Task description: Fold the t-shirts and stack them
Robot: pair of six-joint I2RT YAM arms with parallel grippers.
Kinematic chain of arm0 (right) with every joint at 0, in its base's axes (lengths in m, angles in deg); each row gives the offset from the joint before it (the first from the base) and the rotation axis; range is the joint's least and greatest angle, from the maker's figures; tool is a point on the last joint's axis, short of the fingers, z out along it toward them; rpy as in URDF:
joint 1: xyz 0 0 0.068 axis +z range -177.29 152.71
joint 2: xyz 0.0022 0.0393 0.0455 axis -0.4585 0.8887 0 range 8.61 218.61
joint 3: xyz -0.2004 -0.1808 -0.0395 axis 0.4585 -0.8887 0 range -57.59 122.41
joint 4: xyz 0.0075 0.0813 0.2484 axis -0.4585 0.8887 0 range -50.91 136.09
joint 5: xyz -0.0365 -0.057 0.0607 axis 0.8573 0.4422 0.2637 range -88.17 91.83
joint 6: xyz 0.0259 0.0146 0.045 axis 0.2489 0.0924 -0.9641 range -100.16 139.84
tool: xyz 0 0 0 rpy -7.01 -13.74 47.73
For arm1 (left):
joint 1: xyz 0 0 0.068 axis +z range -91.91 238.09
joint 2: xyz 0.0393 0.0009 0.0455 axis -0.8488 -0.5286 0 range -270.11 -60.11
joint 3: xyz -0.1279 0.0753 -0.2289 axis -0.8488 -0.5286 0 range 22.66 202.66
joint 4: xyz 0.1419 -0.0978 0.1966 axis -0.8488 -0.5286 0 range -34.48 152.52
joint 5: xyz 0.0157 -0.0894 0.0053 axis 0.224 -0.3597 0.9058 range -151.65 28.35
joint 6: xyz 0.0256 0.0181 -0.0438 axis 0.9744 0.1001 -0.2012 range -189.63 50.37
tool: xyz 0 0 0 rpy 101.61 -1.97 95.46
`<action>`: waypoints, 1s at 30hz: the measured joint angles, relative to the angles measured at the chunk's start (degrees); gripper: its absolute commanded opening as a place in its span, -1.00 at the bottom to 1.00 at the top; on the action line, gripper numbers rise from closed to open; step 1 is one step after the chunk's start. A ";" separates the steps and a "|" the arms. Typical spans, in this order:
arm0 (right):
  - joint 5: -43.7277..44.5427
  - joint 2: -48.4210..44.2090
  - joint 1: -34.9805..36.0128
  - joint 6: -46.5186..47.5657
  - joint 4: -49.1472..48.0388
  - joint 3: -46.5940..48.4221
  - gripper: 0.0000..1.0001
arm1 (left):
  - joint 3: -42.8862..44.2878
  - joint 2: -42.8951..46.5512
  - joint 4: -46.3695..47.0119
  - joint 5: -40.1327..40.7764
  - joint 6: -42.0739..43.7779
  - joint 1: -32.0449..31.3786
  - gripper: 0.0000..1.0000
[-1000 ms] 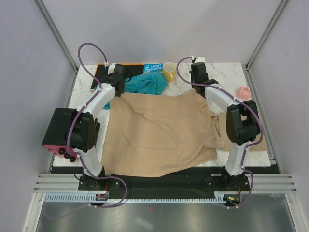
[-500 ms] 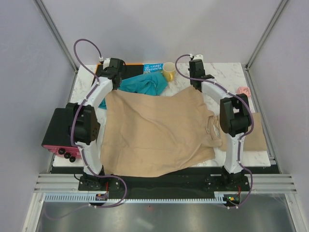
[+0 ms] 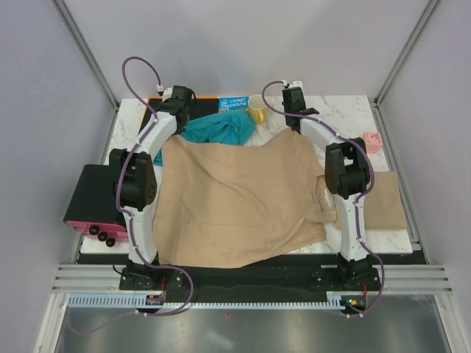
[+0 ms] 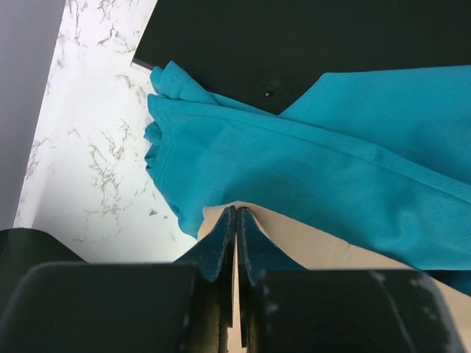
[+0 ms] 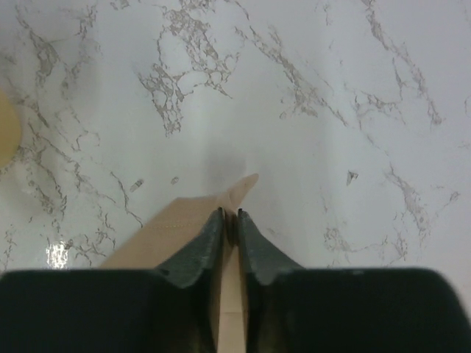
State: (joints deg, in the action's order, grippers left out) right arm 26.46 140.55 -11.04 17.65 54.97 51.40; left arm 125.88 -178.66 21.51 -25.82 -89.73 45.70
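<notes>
Both arms have stretched farther toward 12 o'clock than a second ago, and the tan t-shirt (image 3: 235, 195) they hold by its far edge now lies flatter and more drawn out, with fewer rumples across its middle. From above it covers the centre of the desk (image 3: 346, 110), its near hem reaching over the 6 o'clock edge. A second tan t-shirt (image 3: 386, 209) lies at its 3 o'clock side, partly behind the right arm. The teal garment (image 3: 221, 131) is bunched at 12 o'clock, touching the shirt's far edge, with a yellow mug (image 3: 257, 111) and a picture book (image 3: 234, 104) just beyond. That overhead view hides both sets of fingertips under the wrists; only the wrist cameras show them. The left hand (image 4: 235, 215) is pinched fully closed on a far corner of the tan cloth, which lies against the teal garment, and a black board (image 4: 294, 37) lies under the teal folds farther on. The right hand (image 5: 229, 215) has its fingers all but together, a sliver apart, with the other far corner of tan cloth between them and its tip poking out over bare marble.
</notes>
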 measured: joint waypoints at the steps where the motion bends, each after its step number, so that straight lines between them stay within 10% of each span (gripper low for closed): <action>1: 0.07 0.31 -0.02 0.00 0.22 0.33 -0.46 | 0.00 -0.02 -0.39 0.09 0.00 0.04 -0.76; 9: 1.53 0.76 -0.28 -0.13 1.77 0.68 -0.30 | 1.20 -0.02 -4.74 1.40 -0.48 1.16 -0.10; 30: -2.93 -14.01 -0.72 -3.04 0.31 -11.45 -0.08 | -2.56 8.04 -8.15 -7.50 -1.84 0.26 -0.23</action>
State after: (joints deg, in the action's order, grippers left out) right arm 23.53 126.54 -11.76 14.61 55.28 39.94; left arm 123.33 -170.61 13.35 -33.31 -91.56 45.97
